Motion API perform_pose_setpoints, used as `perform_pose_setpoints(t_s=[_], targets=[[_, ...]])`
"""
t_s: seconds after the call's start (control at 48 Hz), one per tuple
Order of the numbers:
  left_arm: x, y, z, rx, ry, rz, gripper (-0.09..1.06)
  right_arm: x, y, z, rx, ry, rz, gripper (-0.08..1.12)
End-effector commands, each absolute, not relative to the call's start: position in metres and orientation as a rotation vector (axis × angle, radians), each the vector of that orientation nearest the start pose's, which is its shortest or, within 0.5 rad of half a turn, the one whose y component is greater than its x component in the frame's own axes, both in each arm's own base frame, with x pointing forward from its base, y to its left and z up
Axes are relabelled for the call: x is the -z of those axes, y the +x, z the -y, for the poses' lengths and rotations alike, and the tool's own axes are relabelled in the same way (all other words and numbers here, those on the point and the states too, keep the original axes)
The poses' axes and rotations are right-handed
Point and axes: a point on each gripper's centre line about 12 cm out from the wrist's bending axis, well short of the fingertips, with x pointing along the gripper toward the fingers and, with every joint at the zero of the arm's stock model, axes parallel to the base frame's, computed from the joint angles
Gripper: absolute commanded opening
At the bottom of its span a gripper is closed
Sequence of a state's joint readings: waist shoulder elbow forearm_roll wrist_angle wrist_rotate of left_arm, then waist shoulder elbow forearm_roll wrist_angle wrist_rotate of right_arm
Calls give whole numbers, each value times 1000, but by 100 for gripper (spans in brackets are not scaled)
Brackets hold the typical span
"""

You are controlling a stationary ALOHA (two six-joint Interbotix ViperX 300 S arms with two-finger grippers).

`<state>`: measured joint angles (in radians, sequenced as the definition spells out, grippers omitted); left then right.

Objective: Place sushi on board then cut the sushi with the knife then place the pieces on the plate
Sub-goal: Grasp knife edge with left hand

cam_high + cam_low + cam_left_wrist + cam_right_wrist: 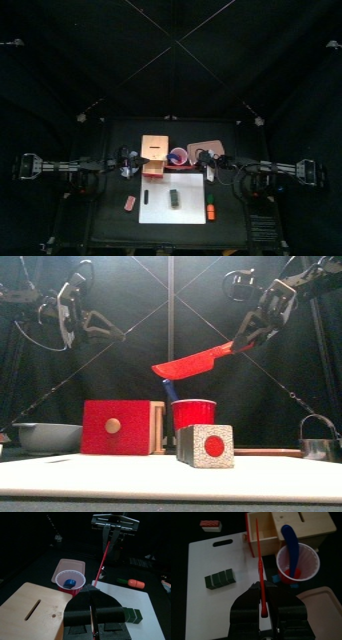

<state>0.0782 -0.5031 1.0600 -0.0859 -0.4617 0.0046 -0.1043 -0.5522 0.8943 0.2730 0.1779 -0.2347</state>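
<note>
**Red knife raised over the roll on the board**

At far left a blue-grey bowl [47,437] is shown, apart from the work. The left gripper [90,602] is held above the table near the wooden box [118,427]; its jaws are pressed together with nothing between them. Just right of the box the red cup [194,413] is placed, and the blue knife [170,387] stands in it.

The sushi roll [174,199] is laid on the white board [195,188], in front of the cup, with its dark green blocks joined and one end face turned to the front. The red knife [198,362] is pinched at its handle by the right gripper [246,340] and carried in the air, the blade sloping down toward the cup.

The pink tray [205,147] is set behind the board, right of the cup. An orange toy [210,211] lies by the board's right edge, and a metal pot [317,441] is seen at far right.

The roll is judged light and stiff, made to part only at its seams — the blade is best set on a seam, not on a block. On the smooth board it may skid, so it is best steadied across its flat dark sides near one end. Loose pieces are best taken the same way.
</note>
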Motion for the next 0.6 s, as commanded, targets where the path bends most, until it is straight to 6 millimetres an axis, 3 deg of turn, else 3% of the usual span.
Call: perform_pose_setpoints(t_s=[0.021,0.354,0.604], targets=[[-255,288,-12,-57,-48,-70,40,-259,277,11,39,57,-420,43],[-236,316,35,62,-102,-128,83,-248,273,-4,14,34,-302,43],[-225,330,33,40,-113,-162,87,-246,273,-9,-1,35,-309,43]])
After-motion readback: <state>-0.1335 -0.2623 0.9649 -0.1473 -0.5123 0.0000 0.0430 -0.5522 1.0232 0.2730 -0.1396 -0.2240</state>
